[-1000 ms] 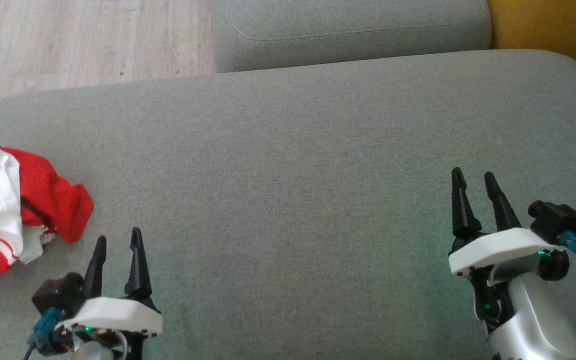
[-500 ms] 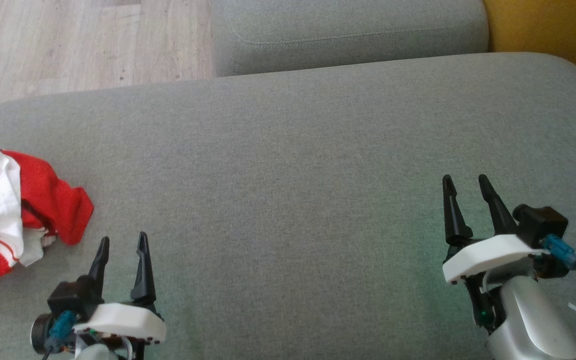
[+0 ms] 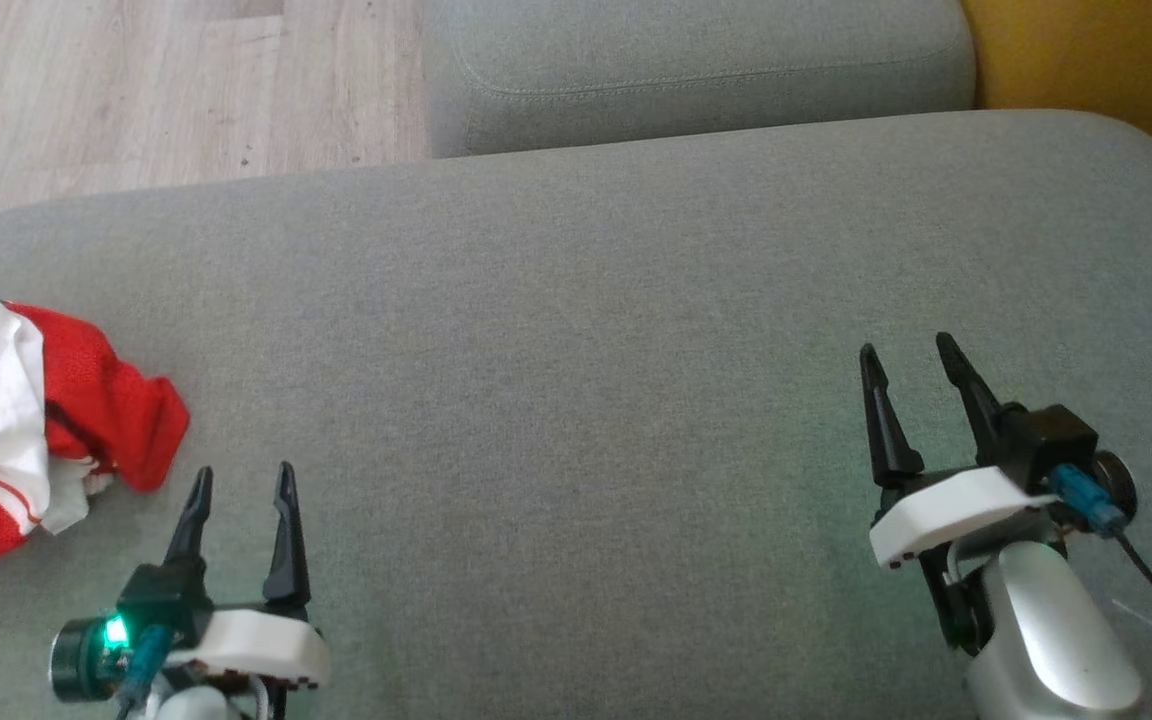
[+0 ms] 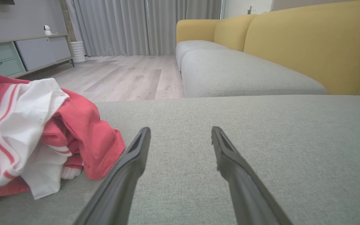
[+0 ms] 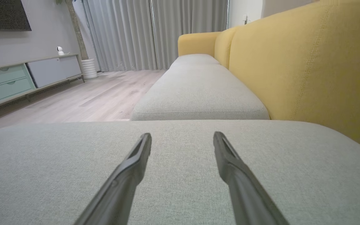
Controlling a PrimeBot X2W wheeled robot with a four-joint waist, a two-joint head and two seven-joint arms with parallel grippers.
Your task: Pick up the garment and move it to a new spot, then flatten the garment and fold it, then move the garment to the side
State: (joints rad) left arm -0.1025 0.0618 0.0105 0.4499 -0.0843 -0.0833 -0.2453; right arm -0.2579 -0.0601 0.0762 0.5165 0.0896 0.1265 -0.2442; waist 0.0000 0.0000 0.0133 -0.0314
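- Hovering just right of bunched red-and-white garment (image 3: 86, 400): left gripper (image 3: 244, 470), fingers apart, empty.
- Hanging over grey cushion (image 3: 576, 400), well to the right: right gripper (image 3: 906, 343), fingers apart, empty.

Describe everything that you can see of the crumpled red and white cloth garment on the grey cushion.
The crumpled red and white cloth garment lies in a loose heap at the left end of the wide grey fabric cushion, partly cut by the head view's edge. The red cloth looks thin and mesh-like; a white panel with narrow red stripes lies bunched on top. Only the cushion touches it; the open left gripper stands close beside it, apart.
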